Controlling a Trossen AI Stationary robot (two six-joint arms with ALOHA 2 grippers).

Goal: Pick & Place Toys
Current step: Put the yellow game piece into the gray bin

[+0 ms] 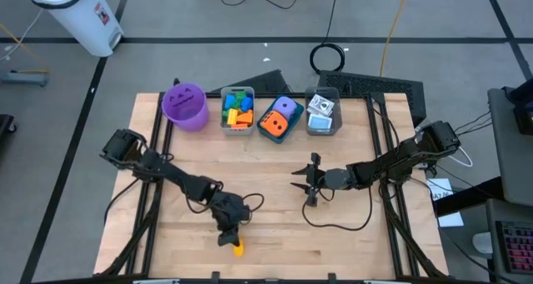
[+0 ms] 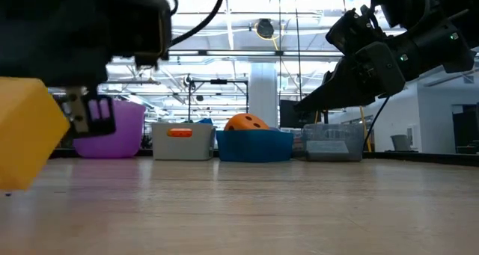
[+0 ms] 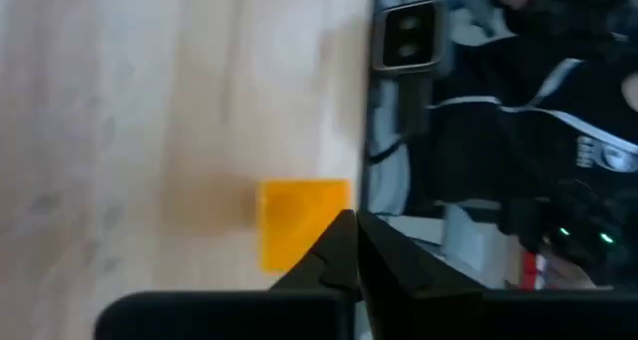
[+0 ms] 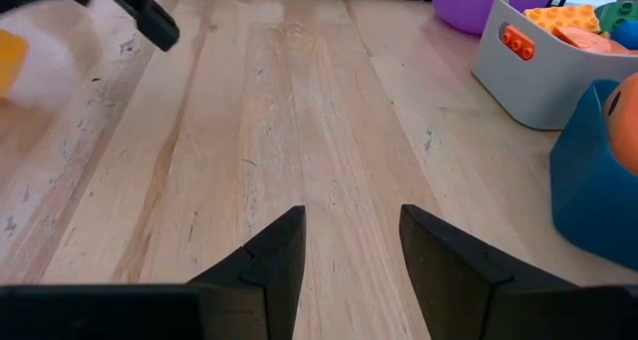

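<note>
Yellow brick (image 1: 238,249): 1, held above wood table (image 1: 350,234) near front edge, at left fingertips (image 1: 226,238). Left fingers (image 3: 344,255) nearly shut, gripping brick. Right gripper (image 1: 311,182): mid-table, fingers (image 4: 269,255) partly apart, holding nothing. Containers along back edge, 4: purple cup (image 1: 184,106), contents not visible; grey bin (image 1: 237,111) w/ mixed bricks, yellow, orange, green, blue; blue bin (image 1: 278,119) w/ 2 dice, 1 orange, 1 purple; clear bin (image 1: 323,112) w/ white-grey cubes, count unclear.
</note>
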